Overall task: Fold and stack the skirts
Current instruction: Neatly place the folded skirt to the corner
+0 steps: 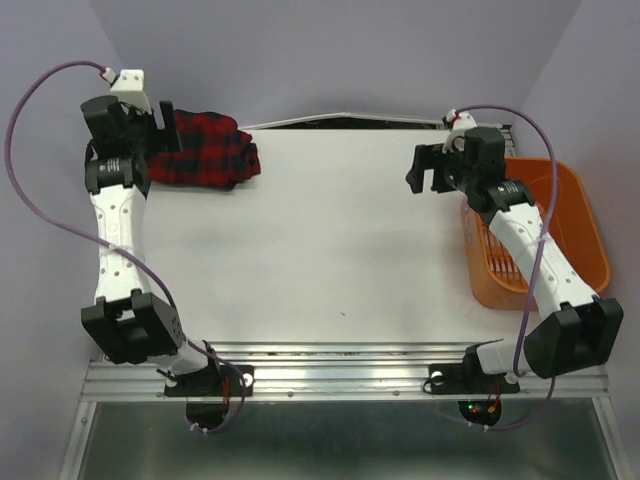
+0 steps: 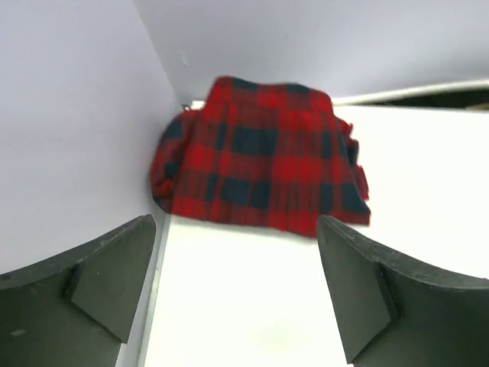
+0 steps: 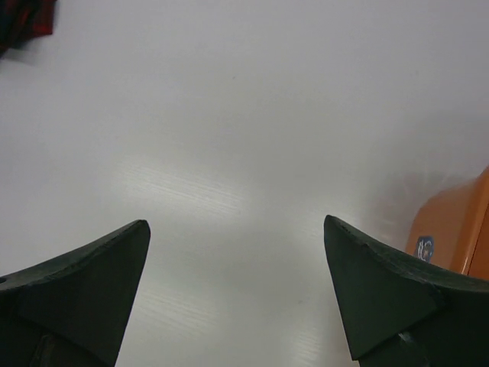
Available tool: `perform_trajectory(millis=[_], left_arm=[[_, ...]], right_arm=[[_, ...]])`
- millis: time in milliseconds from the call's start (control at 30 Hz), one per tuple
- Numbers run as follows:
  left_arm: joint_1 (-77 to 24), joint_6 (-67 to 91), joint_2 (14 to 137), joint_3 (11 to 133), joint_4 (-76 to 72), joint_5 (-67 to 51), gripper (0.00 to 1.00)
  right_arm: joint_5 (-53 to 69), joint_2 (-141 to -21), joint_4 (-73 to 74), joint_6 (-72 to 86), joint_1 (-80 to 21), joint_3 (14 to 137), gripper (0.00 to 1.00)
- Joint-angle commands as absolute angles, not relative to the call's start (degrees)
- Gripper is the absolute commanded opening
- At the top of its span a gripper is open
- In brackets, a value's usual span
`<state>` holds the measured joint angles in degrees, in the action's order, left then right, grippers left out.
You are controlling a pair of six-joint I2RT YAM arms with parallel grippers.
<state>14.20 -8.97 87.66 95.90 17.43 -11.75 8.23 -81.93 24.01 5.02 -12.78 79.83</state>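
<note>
A red-and-black plaid skirt (image 1: 205,152) lay bunched in the worktop's (image 1: 340,250) far left corner, soft, limp, probably best pinched at its near hem, while the left end effector (image 2: 235,225) and the right end effector (image 3: 237,225) hung spread and empty.

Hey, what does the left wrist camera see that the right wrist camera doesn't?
Only left wrist: the wall, and the whole folded plaid skirt beside it. Only right wrist: a corner of the basket. Both: the table, an open pincer each (left pincer, right pincer), and the plaid skirt, only a sliver in the right wrist.
</note>
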Motion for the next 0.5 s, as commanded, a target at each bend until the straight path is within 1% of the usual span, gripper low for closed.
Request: perform_trajectory(millis=[0,33,100,133,267,467], left_arm=[[10.4,-13.6,80.3,83.9,23.7,-15.7,0.99],[9.3,-13.9,75.8,78.5,22.4,-15.6,0.99],[7.4,-14.8,71.5,73.5,21.8,-16.4,0.99],[5.1,-15.5,67.6,69.1,21.2,-16.4,0.99],[0.6,-16.3,60.1,60.9,20.3,-15.1,0.99],[0.3,-15.4,55.3,57.0,20.1,-15.1,0.99]], right_arm=[[10.4,-72.8,26.0,-2.5,-12.7,68.7,1.0],[11.8,-71.2,26.8,-4.3,-12.7,67.1,1.0],[14.2,-68.1,28.4,-4.9,-12.7,63.3,1.0],[15.0,-65.2,29.5,-5.7,-12.7,62.2,1.0],[17.5,-60.9,31.7,-6.6,-12.7,58.0,1.0],[18.9,-59.0,32.3,-6.7,-12.7,56.2,1.0]])
